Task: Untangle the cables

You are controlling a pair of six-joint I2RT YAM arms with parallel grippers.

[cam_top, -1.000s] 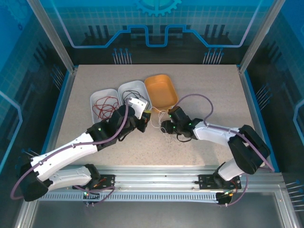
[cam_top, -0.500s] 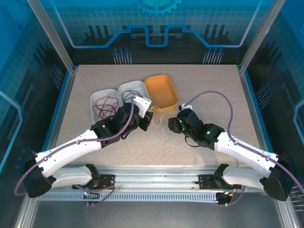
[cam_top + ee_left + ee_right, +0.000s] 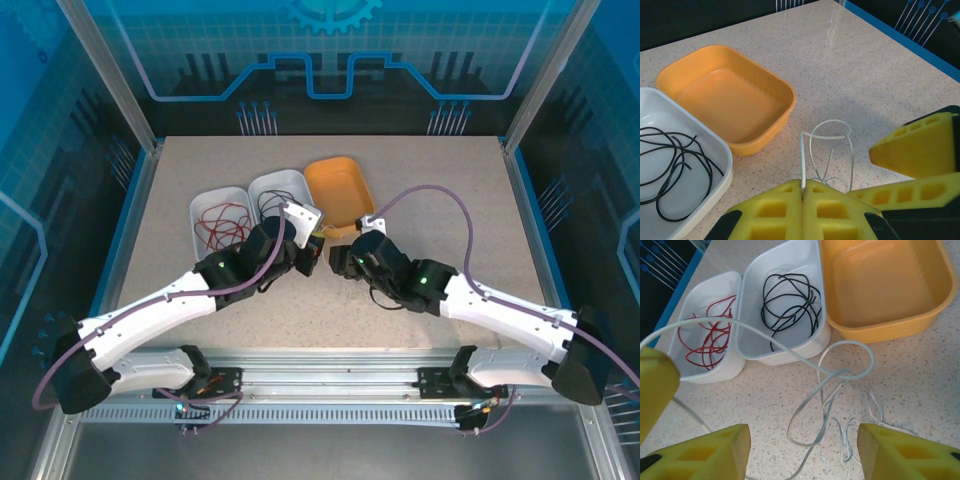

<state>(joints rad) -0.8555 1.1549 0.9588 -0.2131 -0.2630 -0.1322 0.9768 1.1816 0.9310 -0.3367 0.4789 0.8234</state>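
Observation:
A tangle of whitish cable [image 3: 840, 390] lies on the speckled table just in front of the trays. My left gripper [image 3: 803, 184] is shut on one strand of it, and a loop of the whitish cable [image 3: 830, 142] rises ahead of the pinch. My right gripper [image 3: 802, 452] is open and high over the tangle, with loose strands lying between its yellow fingers [image 3: 710, 450]. From above, the left gripper [image 3: 310, 248] and right gripper [image 3: 340, 262] sit close together. Red cables [image 3: 705, 335] and black cables [image 3: 790, 300] lie in separate white trays.
The orange tray [image 3: 340, 190] holds nothing and stands right of the white tray with black cables [image 3: 268, 185] and the white tray with red cables [image 3: 205, 205]. The right gripper's fingers [image 3: 920, 150] crowd the left wrist view. Open tabletop [image 3: 450, 180] lies to the right.
The right arm has risen well above the table. Its gripper drifted right, then came back left next to the left gripper. The left gripper stayed in place, still pinching the cable.

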